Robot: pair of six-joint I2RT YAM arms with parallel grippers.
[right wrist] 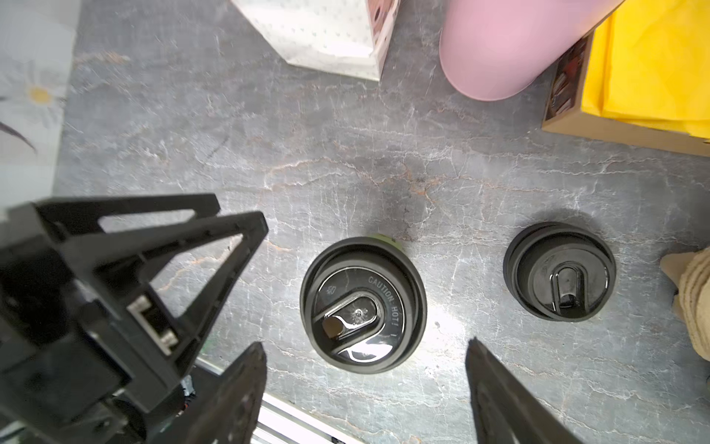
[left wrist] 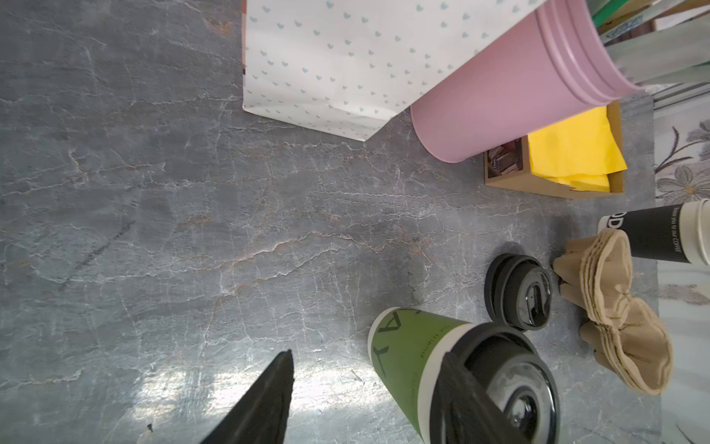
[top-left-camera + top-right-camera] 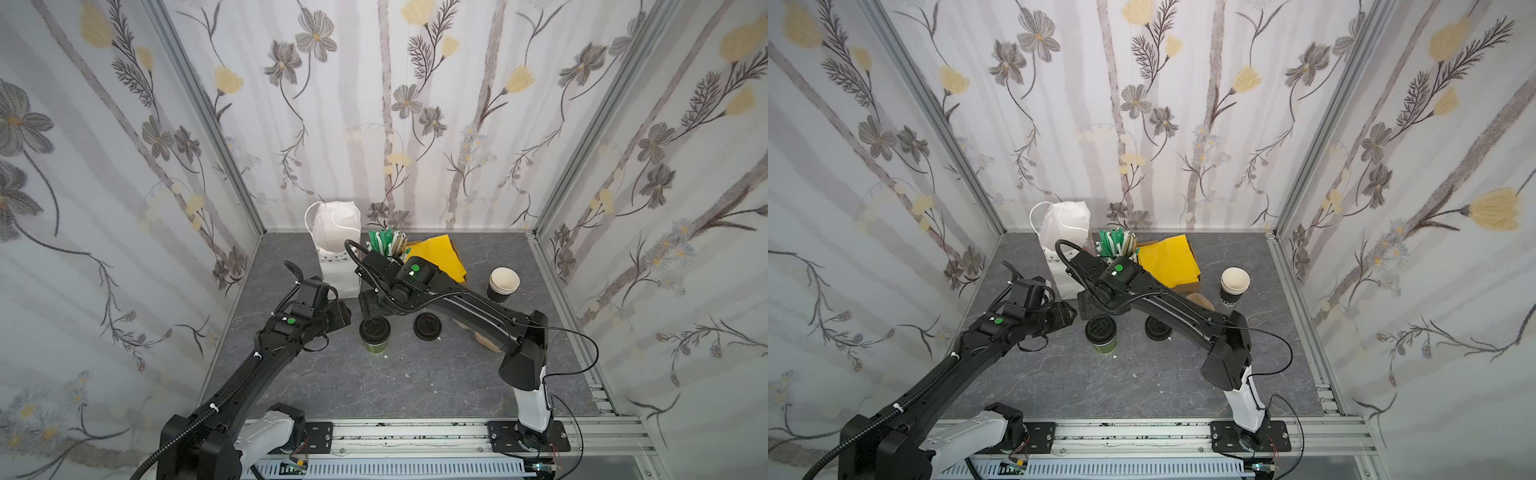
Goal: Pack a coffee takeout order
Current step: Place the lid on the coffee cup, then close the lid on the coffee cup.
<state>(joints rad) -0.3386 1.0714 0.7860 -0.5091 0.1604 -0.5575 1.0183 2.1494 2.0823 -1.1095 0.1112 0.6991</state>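
the right tool [image 1: 367, 344] hangs over the green cup [image 3: 376, 347], its jaws spread wide and holding nothing. the left tool [image 2: 365, 355] sits just left of that cup, also parted and empty. the cup stands upright mid-table [image 3: 374, 395] with its black lid on. a loose lid [image 3: 427, 327] lies to its right. the yellow napkin [image 3: 440, 253] rests in a box [image 2: 553, 188] at the far side.
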